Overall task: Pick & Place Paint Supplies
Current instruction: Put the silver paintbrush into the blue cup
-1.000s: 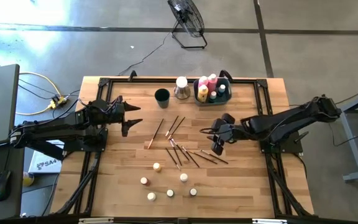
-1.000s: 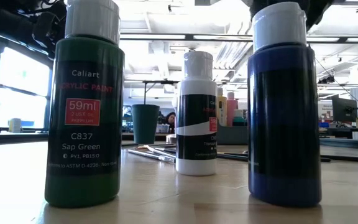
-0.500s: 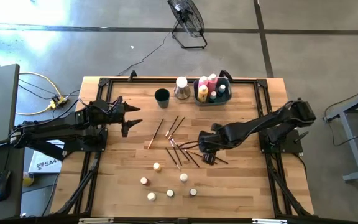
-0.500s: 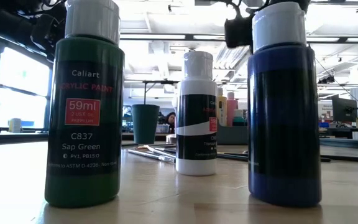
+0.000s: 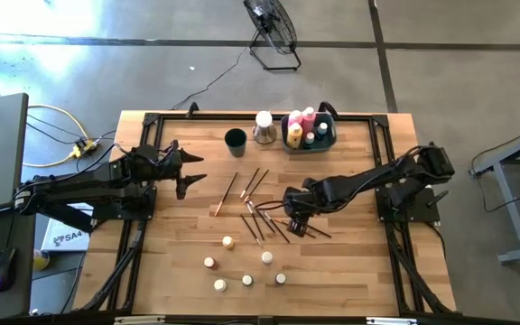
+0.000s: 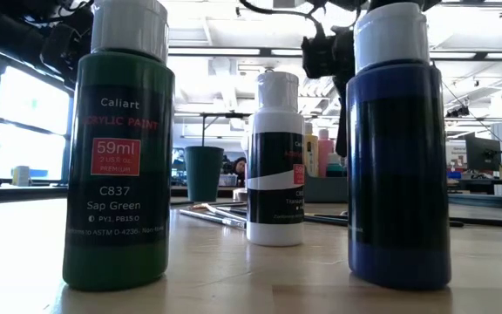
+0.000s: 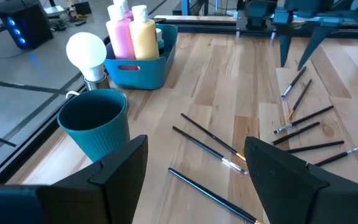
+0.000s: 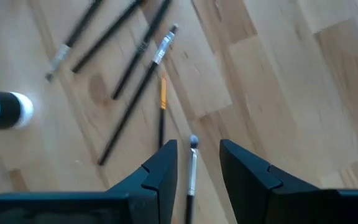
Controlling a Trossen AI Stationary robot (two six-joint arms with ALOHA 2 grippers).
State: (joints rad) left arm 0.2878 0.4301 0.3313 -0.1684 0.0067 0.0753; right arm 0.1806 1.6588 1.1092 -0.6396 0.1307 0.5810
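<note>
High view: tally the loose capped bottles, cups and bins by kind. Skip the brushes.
Loose bottles: 6
Cup: 1
Bin: 1
Total: 8

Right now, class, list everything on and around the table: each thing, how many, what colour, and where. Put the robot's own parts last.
Bottles: six, pale caps, loose on the table's near half.
Brushes: about ten, dark handles, scattered mid-table.
Bin: one, grey-blue, far edge, holding several bottles, pink and yellow among them.
Cup: one, dark teal, left of the bin.
Bulb: one, white, between cup and bin.
Fan: one, black, floor beyond the table.
Left gripper: open, waiting left of the brushes.
Right gripper: open, over a brush.
</note>
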